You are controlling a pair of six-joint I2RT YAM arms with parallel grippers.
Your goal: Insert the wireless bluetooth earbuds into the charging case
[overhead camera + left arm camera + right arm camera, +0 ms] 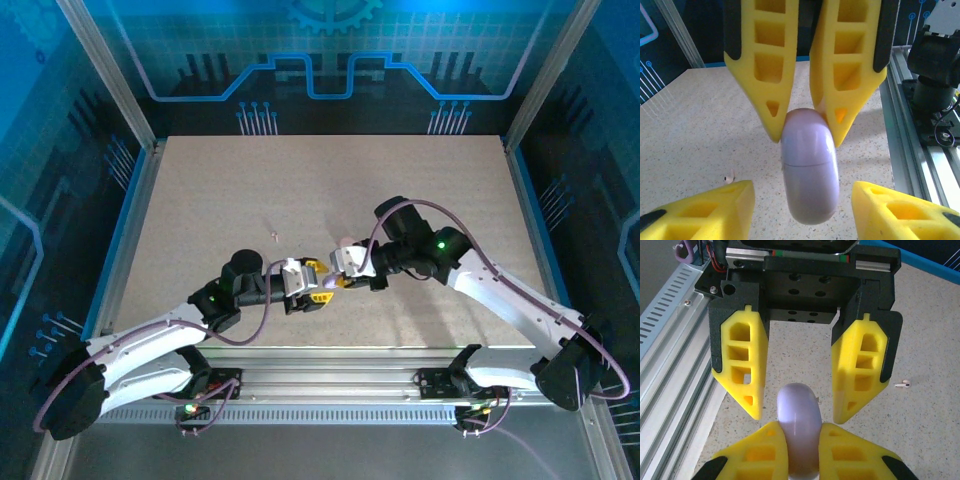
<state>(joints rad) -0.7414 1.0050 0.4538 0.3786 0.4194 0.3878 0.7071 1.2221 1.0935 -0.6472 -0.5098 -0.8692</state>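
Barely started: right jaws clamp the case (799, 412), looks shut; left jaws gape around it; one earbud (902, 385) loose mid-desk (400, 180).

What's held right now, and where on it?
The right gripper pinches the case by one end, fingers on opposite sides. The left gripper is open around its other end, not touching.

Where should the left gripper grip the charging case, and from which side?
Probably the free rounded half of the charging case, past its seam, approached head-on opposite the right gripper, which is shut on the other half. The left gripper stands open astride that free half.
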